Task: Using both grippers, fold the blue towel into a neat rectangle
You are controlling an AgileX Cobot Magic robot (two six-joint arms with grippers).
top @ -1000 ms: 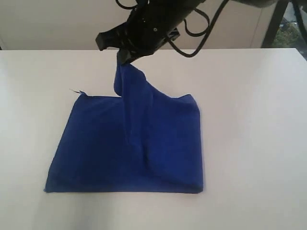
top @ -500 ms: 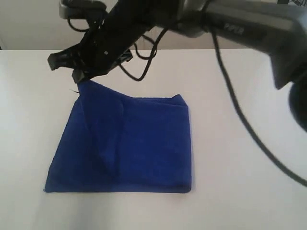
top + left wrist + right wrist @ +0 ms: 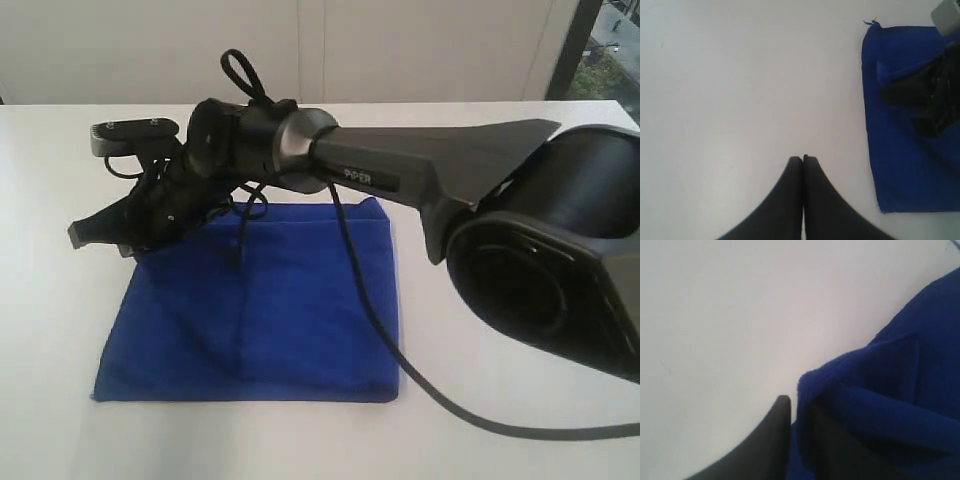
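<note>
The blue towel [image 3: 290, 300] lies folded on the white table [image 3: 60, 160] as a rough rectangle. My right arm reaches across it to its far left corner. There my right gripper [image 3: 130, 245] sits low, opening on a bunched fold of the towel. In the right wrist view the blue towel [image 3: 900, 390] wraps over one finger of the right gripper [image 3: 796, 412]. My left gripper [image 3: 803, 159] is shut and holds nothing, over bare table beside the blue towel [image 3: 900, 165]. It does not show in the exterior view.
The right arm's large black base [image 3: 540, 270] and a loose cable [image 3: 420, 390] cover the right side of the table. A pale wall [image 3: 400, 50] runs behind the table's far edge.
My right gripper carried the lifted towel corner leftward and down, from high above the towel's far edge to its far left corner. The raised fold now lies nearly flat.
</note>
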